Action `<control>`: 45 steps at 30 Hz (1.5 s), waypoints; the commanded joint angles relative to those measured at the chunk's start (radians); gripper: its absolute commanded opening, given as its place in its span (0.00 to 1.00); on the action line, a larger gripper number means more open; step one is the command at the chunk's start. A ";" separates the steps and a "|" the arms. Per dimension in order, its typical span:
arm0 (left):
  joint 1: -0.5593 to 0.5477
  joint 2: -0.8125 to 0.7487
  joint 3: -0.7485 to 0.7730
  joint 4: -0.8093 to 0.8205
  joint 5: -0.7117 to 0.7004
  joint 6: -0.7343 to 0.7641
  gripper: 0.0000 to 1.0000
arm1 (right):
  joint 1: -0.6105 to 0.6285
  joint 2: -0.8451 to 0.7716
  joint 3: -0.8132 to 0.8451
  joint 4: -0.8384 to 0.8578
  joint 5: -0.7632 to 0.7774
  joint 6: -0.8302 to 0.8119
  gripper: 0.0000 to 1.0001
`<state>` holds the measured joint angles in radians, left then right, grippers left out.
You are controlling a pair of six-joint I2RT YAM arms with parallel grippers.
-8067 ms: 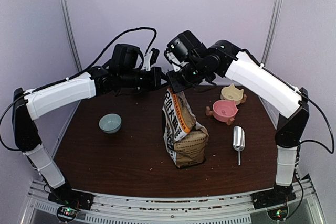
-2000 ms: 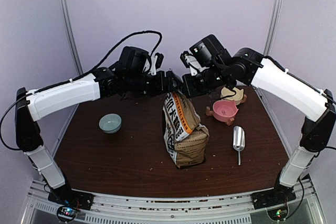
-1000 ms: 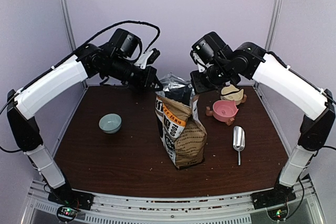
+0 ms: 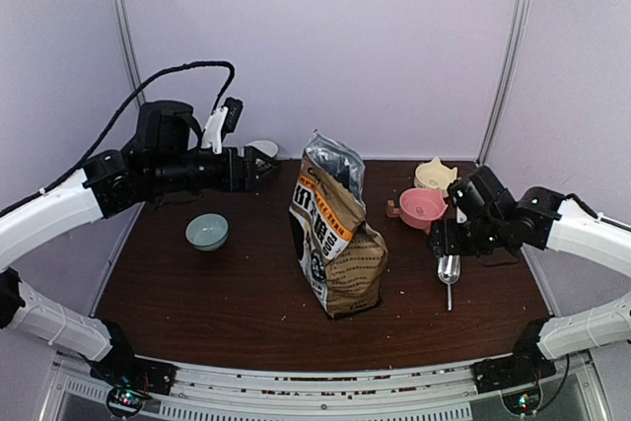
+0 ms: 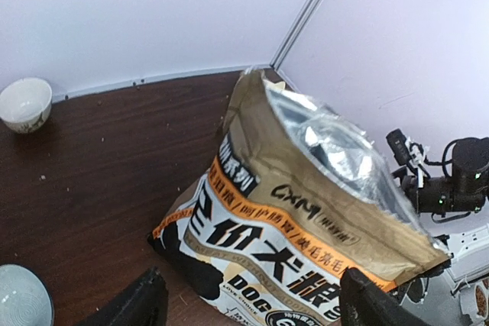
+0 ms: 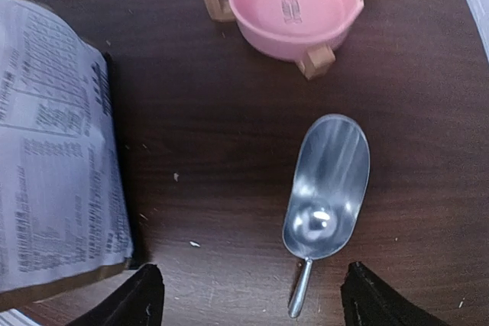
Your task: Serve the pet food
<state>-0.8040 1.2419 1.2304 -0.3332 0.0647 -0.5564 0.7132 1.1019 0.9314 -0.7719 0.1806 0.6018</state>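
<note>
On the near half of the dark counter [image 4: 217, 293] stands the brown kraft bag [image 4: 340, 253], upright, its top open and showing silver foil. The pet food inside cannot be seen. To its right lies a metal scoop [image 6: 327, 188], handle toward the arms. The right hand [image 4: 444, 241] hovers over it, fingers spread wide and empty. A teal bowl [image 4: 207, 232] sits left of the bag. Farther back is a pink bowl [image 4: 422, 206], with a cream bowl [image 4: 436, 176] just behind it. The left hand [image 4: 258, 160] hangs left of the bag's mouth, apart from it, wide open and holding nothing. A white cup [image 5: 25, 103] sits near the far edge.
</note>
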 commanded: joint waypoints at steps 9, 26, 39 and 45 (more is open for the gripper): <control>0.008 -0.058 -0.180 0.141 0.033 -0.184 0.80 | -0.010 0.005 -0.379 0.277 -0.014 0.224 0.72; 0.007 -0.096 -0.228 0.165 0.058 -0.207 0.80 | -0.020 0.090 -0.526 0.468 -0.012 0.246 0.37; 0.006 -0.138 -0.232 0.150 0.059 -0.194 0.80 | -0.008 -0.059 -0.427 0.313 -0.001 0.120 0.00; -0.016 -0.159 -0.135 -0.037 -0.003 -0.182 0.78 | 0.070 -0.246 -0.177 0.144 -0.074 -0.100 0.00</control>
<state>-0.8043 1.1042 1.0100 -0.2657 0.1078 -0.7570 0.7277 0.9493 0.5865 -0.5274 0.1497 0.6743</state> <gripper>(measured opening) 0.785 0.062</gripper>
